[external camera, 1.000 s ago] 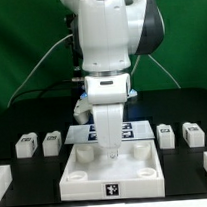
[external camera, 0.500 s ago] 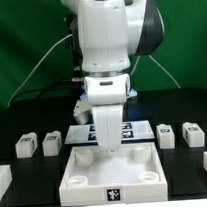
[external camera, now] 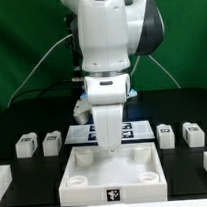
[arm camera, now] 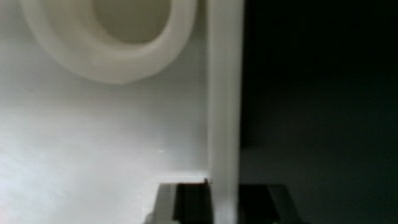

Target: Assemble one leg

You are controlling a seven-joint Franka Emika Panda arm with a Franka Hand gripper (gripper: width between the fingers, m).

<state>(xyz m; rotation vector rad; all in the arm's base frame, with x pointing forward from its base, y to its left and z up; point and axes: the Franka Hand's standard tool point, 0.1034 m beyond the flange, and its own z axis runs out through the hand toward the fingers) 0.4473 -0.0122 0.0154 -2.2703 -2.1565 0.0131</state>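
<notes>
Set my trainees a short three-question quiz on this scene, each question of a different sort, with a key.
1. How many legs show in the exterior view?
2. True or false: the tool holds a leg.
3. The tool's tips are at: A the panel's far rim; B the panel's near rim; C a leg.

Key
1. Four, two on each side of the panel.
2. False: all four legs lie loose, apart from the tool.
3. A: the wrist view shows the rim running between the tips.
</notes>
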